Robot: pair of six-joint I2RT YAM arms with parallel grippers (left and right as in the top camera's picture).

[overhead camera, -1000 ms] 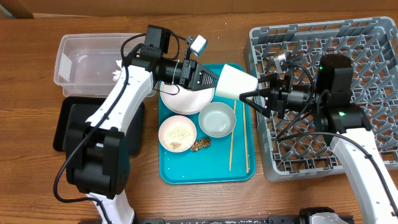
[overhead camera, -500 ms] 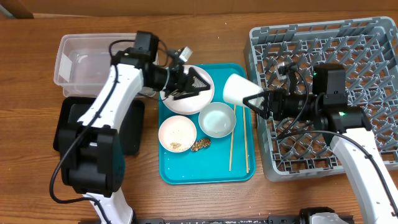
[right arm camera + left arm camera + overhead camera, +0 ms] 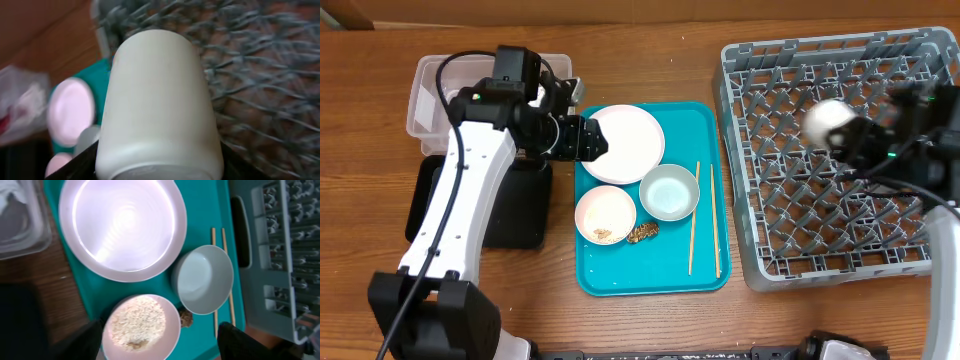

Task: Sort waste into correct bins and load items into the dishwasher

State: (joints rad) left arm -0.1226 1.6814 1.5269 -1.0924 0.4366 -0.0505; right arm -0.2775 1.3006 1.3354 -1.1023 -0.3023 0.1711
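My right gripper (image 3: 842, 128) is shut on a small white cup (image 3: 825, 120) and holds it on its side above the grey dishwasher rack (image 3: 840, 235). In the right wrist view the cup (image 3: 160, 100) fills the space between the fingers. My left gripper (image 3: 592, 141) is open over the left edge of the round white plate (image 3: 628, 142), holding nothing. Below it are a bowl of rice (image 3: 140, 325), a pale bluish bowl (image 3: 205, 280), brown scraps (image 3: 186, 319) and chopsticks (image 3: 223, 270).
The dishes lie on a teal serving tray (image 3: 650, 272). A clear tub (image 3: 445, 95) stands at the back left, with a black tray (image 3: 525, 225) in front of it, partly under my left arm. The rack's pegs stand well below the cup.
My left gripper opened, let go of the cup and drew back left over the plate. My right gripper carried the cup to the right, over the rack.
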